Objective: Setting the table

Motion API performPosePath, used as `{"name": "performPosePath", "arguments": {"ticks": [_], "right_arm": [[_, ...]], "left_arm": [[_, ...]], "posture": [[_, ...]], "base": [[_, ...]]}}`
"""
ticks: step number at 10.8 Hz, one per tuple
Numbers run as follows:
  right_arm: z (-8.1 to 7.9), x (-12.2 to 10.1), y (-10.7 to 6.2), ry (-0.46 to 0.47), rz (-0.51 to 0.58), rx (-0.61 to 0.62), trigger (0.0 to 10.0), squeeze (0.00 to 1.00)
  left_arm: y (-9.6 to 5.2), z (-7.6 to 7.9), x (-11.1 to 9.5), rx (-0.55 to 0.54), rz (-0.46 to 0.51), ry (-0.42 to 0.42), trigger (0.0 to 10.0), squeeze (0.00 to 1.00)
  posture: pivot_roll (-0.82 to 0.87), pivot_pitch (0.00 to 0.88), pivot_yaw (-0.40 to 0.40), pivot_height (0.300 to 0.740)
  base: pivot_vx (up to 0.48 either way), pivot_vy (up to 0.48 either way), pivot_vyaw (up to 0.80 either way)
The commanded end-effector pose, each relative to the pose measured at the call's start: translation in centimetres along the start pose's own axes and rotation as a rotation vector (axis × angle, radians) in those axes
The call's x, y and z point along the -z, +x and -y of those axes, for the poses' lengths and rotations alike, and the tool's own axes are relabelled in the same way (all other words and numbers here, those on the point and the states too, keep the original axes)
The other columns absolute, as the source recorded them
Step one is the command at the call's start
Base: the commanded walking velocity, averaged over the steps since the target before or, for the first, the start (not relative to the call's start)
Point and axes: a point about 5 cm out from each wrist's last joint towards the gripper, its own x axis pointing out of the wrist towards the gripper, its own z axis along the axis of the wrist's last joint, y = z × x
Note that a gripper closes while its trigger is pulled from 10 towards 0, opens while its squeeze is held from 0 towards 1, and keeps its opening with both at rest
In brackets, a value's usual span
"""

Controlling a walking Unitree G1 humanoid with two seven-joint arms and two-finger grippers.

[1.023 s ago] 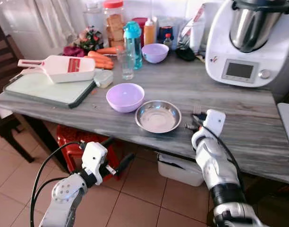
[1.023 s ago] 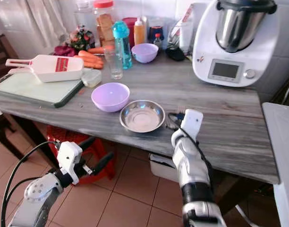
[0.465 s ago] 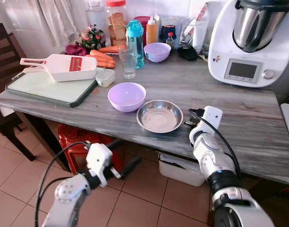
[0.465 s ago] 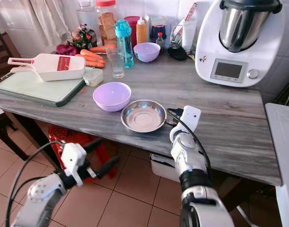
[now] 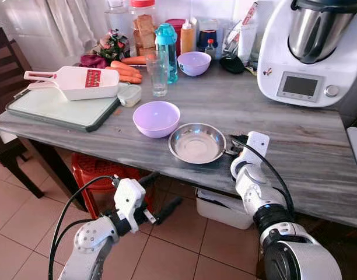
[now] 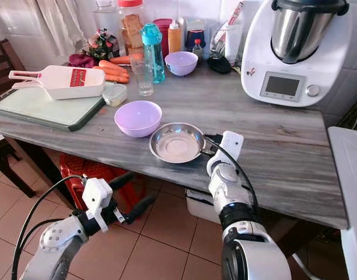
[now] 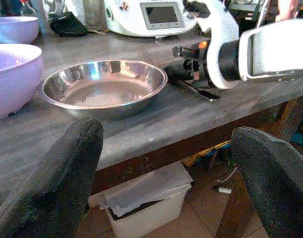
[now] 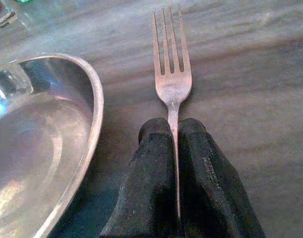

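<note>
Two black fingers of the right gripper (image 8: 174, 136) are pinching a fork (image 8: 171, 79) by its handle, closed hard on the thin stem. The fork is held a little above the table (image 5: 295, 146), tines pointing straight ahead of the fingers and away from the robot, its long axis running in line with the gripper. Just to the left of it the steel plate (image 5: 196, 143) is sitting, its rim close beside the fork but, as far as the right wrist view shows, not touching. So the fork is held on the plate's right, parallel to its edge; whether it is already being lowered I cannot tell. Setting it down here looks like the likely next move.

Beyond the plate a purple bowl (image 5: 156, 118) is standing just beside it. The left gripper (image 5: 157, 195) is hanging just beyond the table edge, fingers spread wide and holding nothing, facing the plate from the front of the table, farther from the fork than the right.
</note>
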Motion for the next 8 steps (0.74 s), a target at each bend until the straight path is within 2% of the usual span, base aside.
{"name": "performPosePath", "arguments": {"ticks": [1,3,4,5,8], "right_arm": [[-0.55,-0.40,0.11,-0.005,0.011,-0.014,10.0,0.00],[-0.65,-0.18,0.15,-0.006,0.008,-0.015,10.0,0.00],[-0.60,-0.01,0.14,-0.001,0.004,-0.010,10.0,0.20],[-0.54,0.20,0.13,0.002,0.000,-0.006,10.0,0.99],[-0.45,0.16,0.17,0.011,0.003,-0.005,10.0,1.00]], "left_arm": [[-0.10,-0.02,-0.18,0.003,-0.007,0.011,10.0,0.00],[-0.20,-0.09,-0.27,0.000,-0.011,0.014,10.0,0.00],[-0.19,-0.13,-0.31,0.000,-0.012,0.013,10.0,0.00],[-0.20,-0.13,-0.29,0.003,-0.014,0.013,10.0,0.00],[-0.21,-0.23,-0.04,0.007,-0.024,0.018,10.0,0.00]], "posture": [[0.04,0.000,0.030,0.740],[0.04,0.000,0.031,0.740],[0.04,0.000,0.031,0.740],[0.04,0.000,0.033,0.740],[0.04,0.000,0.030,0.740]], "base": [[0.000,0.000,0.00],[0.000,0.000,0.00],[0.000,0.000,0.00],[0.000,0.000,0.00],[0.000,0.000,0.00]]}}
